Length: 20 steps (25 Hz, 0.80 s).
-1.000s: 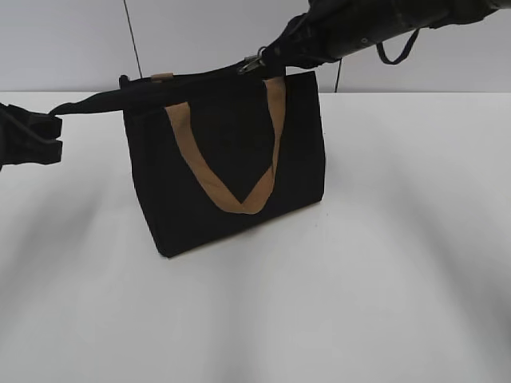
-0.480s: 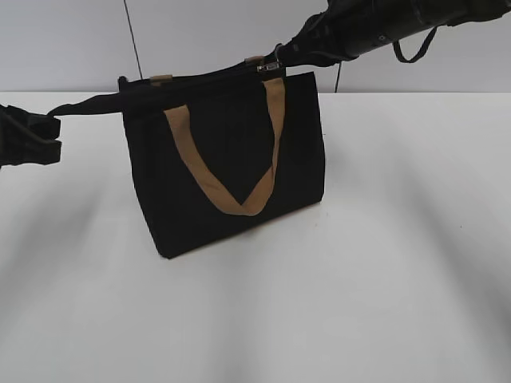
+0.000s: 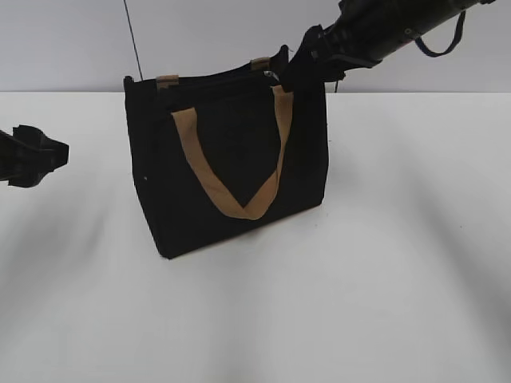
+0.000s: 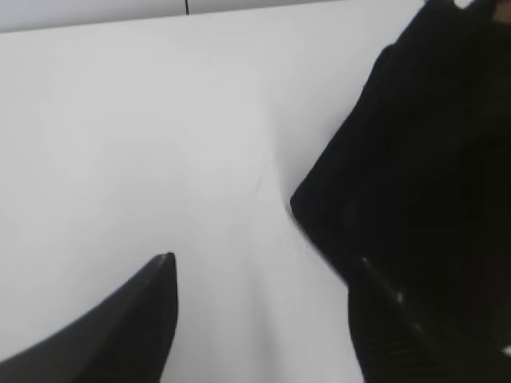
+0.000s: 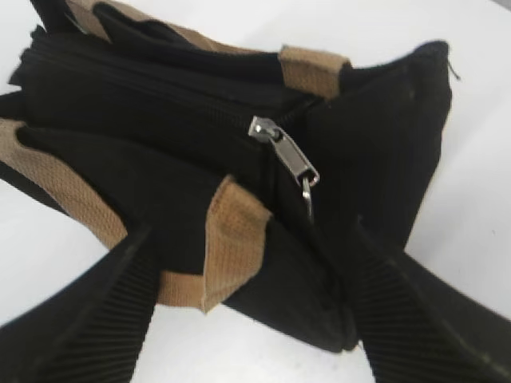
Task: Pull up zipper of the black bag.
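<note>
The black bag (image 3: 223, 159) stands upright mid-table, with a tan strap handle (image 3: 239, 203) on its front. The zipper (image 3: 211, 80) runs along its top edge. Its silvery pull tab (image 5: 289, 155) hangs free at the right end of the top, and shows small in the exterior view (image 3: 273, 76). My right gripper (image 3: 302, 70) hovers at the bag's top right corner. In the right wrist view its jaws (image 5: 251, 239) are wide open on either side of the pull tab, holding nothing. My left gripper (image 3: 49, 153) is open and empty, left of the bag and apart from it. In the left wrist view (image 4: 263, 267) the bag (image 4: 431, 159) fills the right side.
The white table (image 3: 359, 279) spreads out around the bag. A grey wall stands behind it, with a thin black cable (image 3: 132, 40) hanging down. A cable loop (image 3: 447, 40) hangs from the right arm.
The left gripper let go of the bag's black end tab and drew back; the tab sprang back to the bag. The zipper pull moved to the right end and the right gripper opened off it.
</note>
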### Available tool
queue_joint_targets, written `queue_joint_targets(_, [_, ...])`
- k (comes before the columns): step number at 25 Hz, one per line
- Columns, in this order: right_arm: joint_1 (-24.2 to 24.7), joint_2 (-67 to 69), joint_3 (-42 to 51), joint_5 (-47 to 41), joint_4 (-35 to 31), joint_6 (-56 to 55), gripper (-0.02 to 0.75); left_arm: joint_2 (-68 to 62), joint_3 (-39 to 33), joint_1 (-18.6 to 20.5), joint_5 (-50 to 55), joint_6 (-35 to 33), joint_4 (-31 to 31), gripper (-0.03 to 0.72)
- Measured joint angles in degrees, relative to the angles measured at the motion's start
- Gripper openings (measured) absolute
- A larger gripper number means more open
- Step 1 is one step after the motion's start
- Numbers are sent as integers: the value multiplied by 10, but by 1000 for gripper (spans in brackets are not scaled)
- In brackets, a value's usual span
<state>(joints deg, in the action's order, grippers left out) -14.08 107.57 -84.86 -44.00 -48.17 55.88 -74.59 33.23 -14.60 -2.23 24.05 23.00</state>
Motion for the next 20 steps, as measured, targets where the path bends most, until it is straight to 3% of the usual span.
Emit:
queue_joint_targets(6, [0, -45, -2, -80, 161, -175, 557, 72, 0, -50, 123, 4, -38, 503])
queue_joint_targets(9, [0, -59, -2, -121, 212, -243, 557, 117, 0, -62, 185, 4, -63, 493])
queue_joint_targets(14, [0, -67, -2, -205, 239, -296, 557, 205, 0, -66, 312, 0, -103, 479])
queue_joint_targets(20, [0, -93, 58, -250, 244, -327, 557, 330, 0, -67, 443, -85, -173, 471])
